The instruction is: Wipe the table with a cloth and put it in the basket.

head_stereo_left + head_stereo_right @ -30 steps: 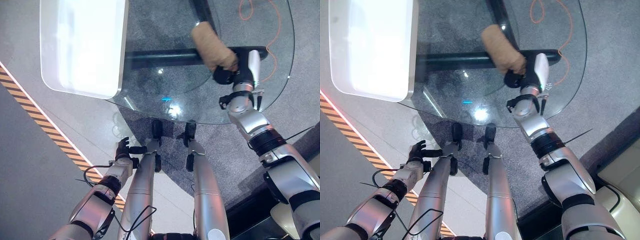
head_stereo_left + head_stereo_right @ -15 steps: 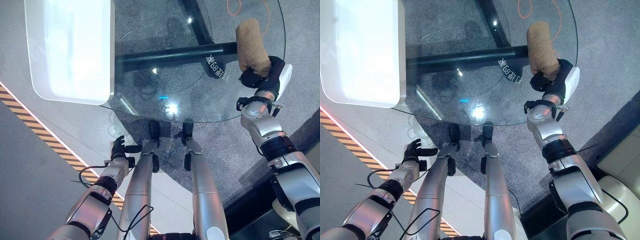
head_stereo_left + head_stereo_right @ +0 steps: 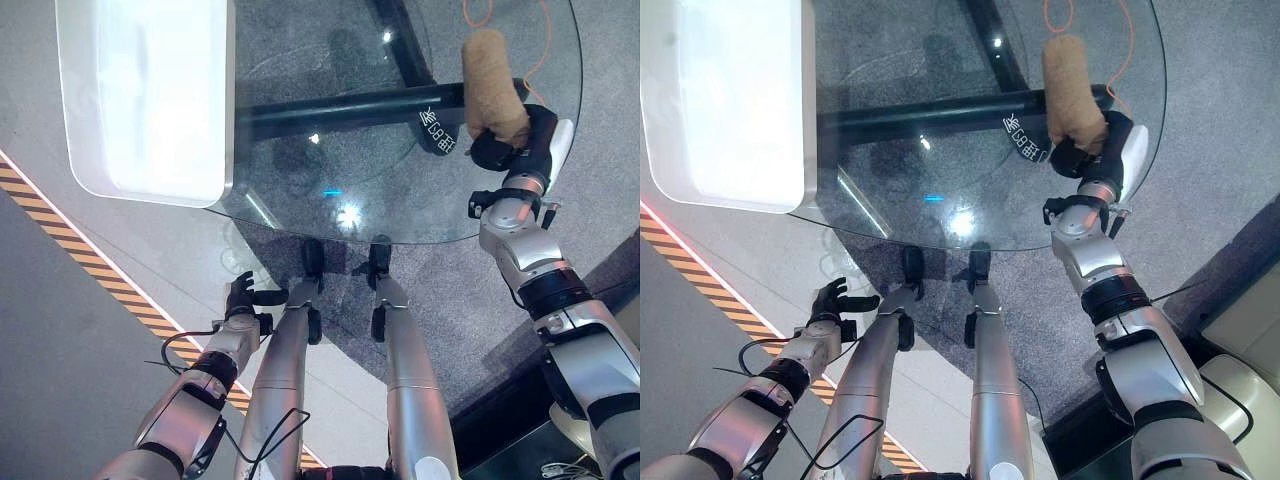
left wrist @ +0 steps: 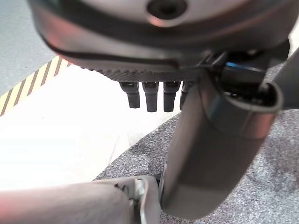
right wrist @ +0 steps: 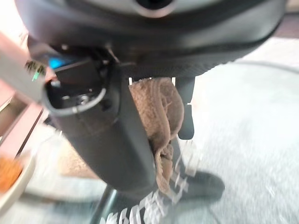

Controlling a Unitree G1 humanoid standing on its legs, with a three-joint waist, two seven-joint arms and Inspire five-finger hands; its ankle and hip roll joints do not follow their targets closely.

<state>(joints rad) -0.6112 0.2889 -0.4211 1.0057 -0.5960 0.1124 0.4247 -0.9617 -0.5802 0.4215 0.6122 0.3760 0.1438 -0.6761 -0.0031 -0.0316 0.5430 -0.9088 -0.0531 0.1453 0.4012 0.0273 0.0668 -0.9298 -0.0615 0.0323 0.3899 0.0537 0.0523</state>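
Bright overhead glare on the glass table (image 3: pixel 400 200); blurred, close-up wrist views.

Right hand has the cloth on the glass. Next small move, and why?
Probably sweep the cloth back across the glass table toward its middle. The right hand grips the cloth by one end near the table's right edge, and most of the glass lies to its left. The left hand hangs low, open.

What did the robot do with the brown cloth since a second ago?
The right hand, shut on the brown cloth, swept it across the glass table from the middle toward the robot's right edge, then slid it back a little. The camera shifted too. The left hand stayed low by the floor, its fingers relaxed, and the cloth stayed in the right hand's grip.
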